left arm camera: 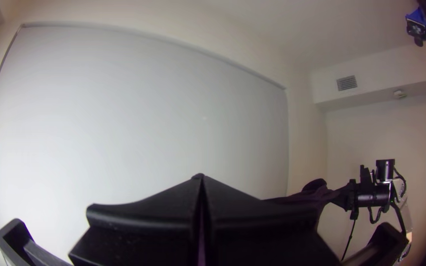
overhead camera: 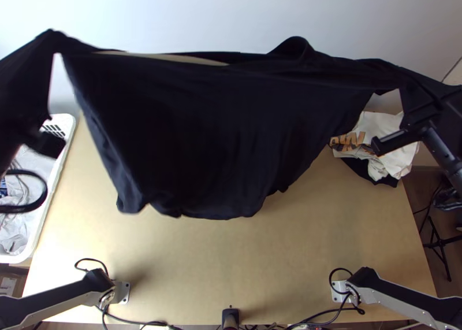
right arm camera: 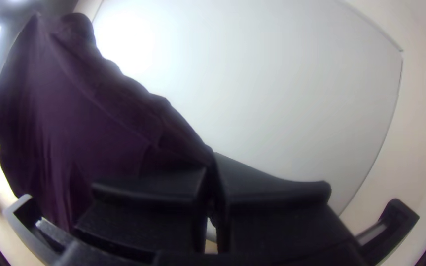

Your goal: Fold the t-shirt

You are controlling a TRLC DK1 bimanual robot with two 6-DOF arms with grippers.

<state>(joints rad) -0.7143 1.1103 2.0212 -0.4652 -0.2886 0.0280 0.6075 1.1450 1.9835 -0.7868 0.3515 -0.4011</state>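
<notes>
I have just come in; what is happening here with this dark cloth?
The left gripper and the right gripper are both closed on the dark t-shirt, holding it up. It hangs spread between them above the table, not folded yet. A white printed cloth lies at the table's right side.

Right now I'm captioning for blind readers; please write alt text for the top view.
A dark t-shirt hangs stretched wide between the raised left arm and right arm, above a light wooden table. Bunched white cloth lies at right.
</notes>
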